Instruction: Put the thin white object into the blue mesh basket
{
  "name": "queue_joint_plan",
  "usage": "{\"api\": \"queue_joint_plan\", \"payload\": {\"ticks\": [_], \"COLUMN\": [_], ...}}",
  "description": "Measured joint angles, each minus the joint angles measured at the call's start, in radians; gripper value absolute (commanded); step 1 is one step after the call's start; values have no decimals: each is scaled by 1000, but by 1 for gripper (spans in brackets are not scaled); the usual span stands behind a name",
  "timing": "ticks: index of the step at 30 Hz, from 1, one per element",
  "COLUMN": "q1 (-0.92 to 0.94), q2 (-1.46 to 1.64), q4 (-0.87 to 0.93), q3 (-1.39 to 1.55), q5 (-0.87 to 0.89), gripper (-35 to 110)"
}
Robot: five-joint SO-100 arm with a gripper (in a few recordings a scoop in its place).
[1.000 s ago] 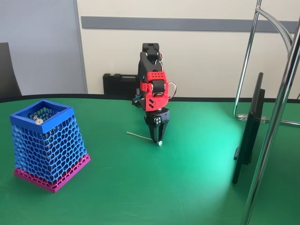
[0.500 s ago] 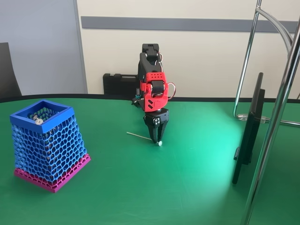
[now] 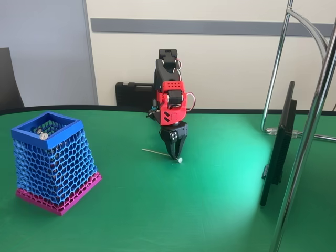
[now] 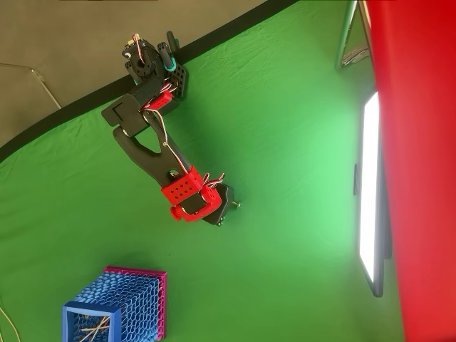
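Standing nearest in the fixed view, the basket [image 3: 52, 167] sits at the left of the green bench [image 3: 210, 210], its blue honeycomb mesh tapering up from a magenta base to a solid blue rim. A small grey knob [image 3: 43, 135] rests at the rim's near edge, and more thin pieces lie inside. In the overhead view the basket [image 4: 117, 311] lies at the lower left, with pale sticks visible through its open top.

Further back, near the middle of the bench, the stick [image 3: 160, 154] lies flat, its thin shaft running left from a small round whitish head at its right end. It is well apart from the basket.

The claw [image 3: 176, 155] points straight down over the head end of the stick, its black fingers [image 3: 172, 147] drawn close together around the shaft just beside the head. Whether they actually clamp it I cannot tell; the stick lies on the bench. In the overhead view the claw [image 4: 219, 214] is visible just beyond the red wrist.

Behind it the arm [image 3: 170, 94] rises, red at the wrist and black above. At the right a dark monitor [image 3: 281, 147] stands edge-on, beside a chrome frame [image 3: 307, 136].
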Motion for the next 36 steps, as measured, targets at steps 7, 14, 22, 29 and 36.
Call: {"api": "queue_joint_plan", "payload": {"ticks": [7,14,22,29,36], "q1": [0,0,5,-17,11], "q2": [0,-2,-2,61,126], "q4": [0,0,0,0,0], "q3": [0,-17,-35,-57,-133], "q5": [0,-21,-71,-135,-212], "gripper": [6,6,5,6,4]}}
